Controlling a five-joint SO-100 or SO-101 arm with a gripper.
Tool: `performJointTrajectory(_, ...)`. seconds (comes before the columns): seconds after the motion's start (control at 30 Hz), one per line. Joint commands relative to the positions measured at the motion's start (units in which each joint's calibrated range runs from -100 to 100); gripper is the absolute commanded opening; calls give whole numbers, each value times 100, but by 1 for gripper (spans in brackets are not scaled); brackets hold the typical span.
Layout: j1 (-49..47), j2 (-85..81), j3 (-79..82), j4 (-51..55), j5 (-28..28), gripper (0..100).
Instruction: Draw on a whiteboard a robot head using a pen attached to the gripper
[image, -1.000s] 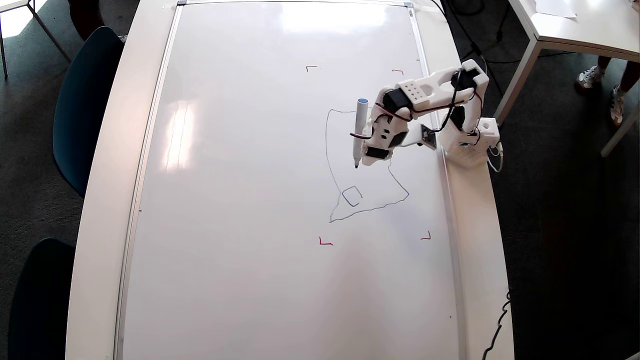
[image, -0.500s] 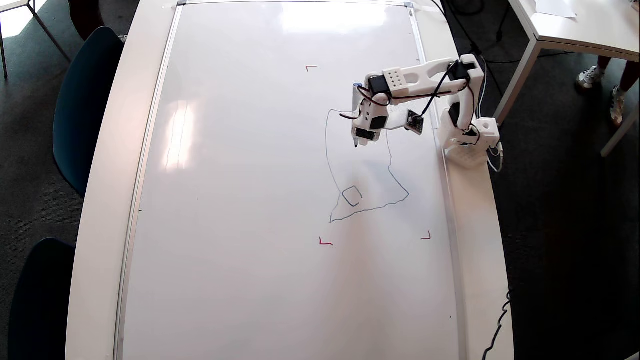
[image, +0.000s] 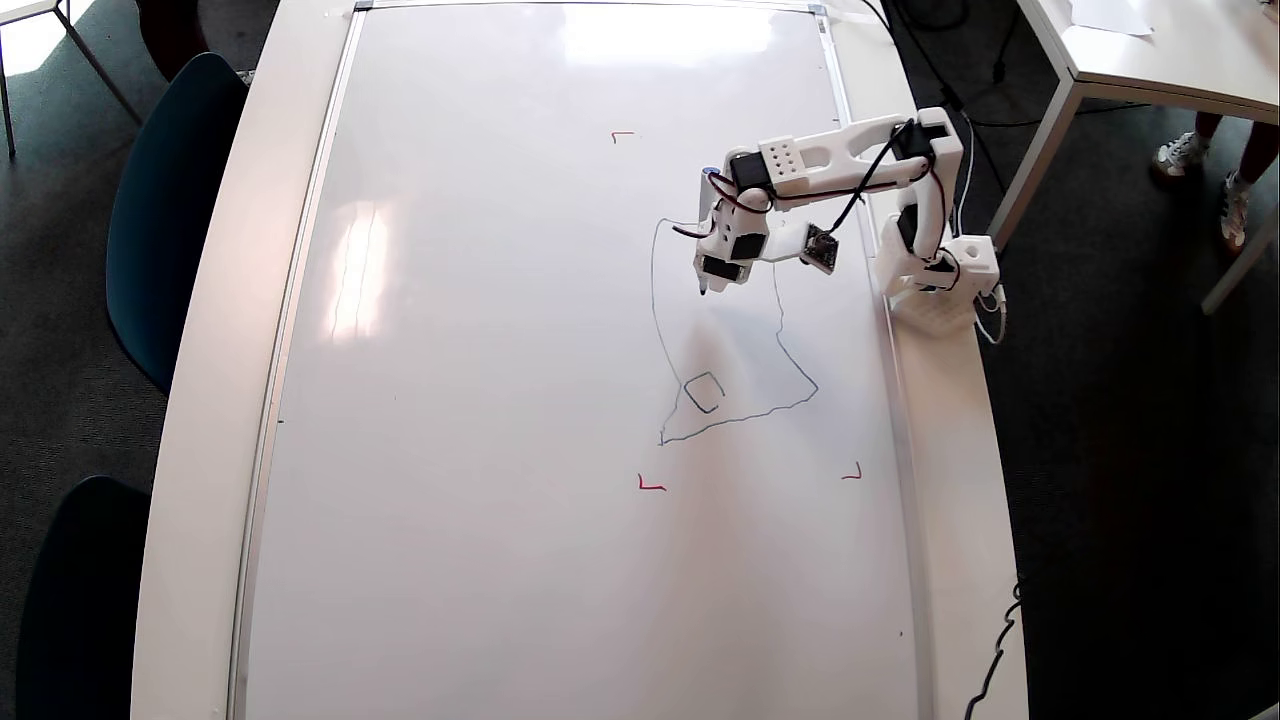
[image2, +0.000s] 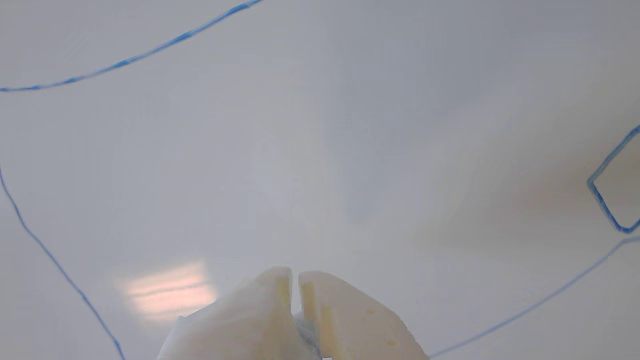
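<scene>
Whiteboard (image: 480, 400): glossy white, silver-framed, flat on white table (image: 200, 400), filling most of its top. Red corner marks (image: 651, 485) noted right of centre in overhead view.

Robot head (image: 660, 330): unfinished. Wobbly dark outline inside the red marks, with one small box (image: 704, 391) near its lower edge. Same lines read blue in wrist view, outline (image2: 55, 265) at left and top, box (image2: 607, 200) at right edge.

Pen (image: 708, 245): fastened along the left flank of the gripper (image: 712, 280) in overhead view, blue cap just showing at top, dark tip at (image: 703, 290) down at the board surface inside the outline's upper part. Actual contact not determinable.

Gripper in wrist view (image2: 295, 280): two white fingertips (image2: 272, 295) nearly closed, thin slit between, nothing gripped between them.

Arm (image: 850, 160): reaches leftward from base (image: 945, 285) on the table's right rim. Dark chair (image: 165, 200) beside the table's left side.
</scene>
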Motion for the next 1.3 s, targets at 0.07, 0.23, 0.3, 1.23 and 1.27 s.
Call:
performJointTrajectory(0.07,-27,47,-99,-186,12,1)
performJointTrajectory(0.23,-130,64,-63,-195,7,1)
performJointTrajectory(0.3,-189,89,-8,-343,-14,1)
performJointTrajectory(1.23,231,443,-163,-1021,44,1)
performJointTrajectory(1.27,260,434,-153,-1012,97,1)
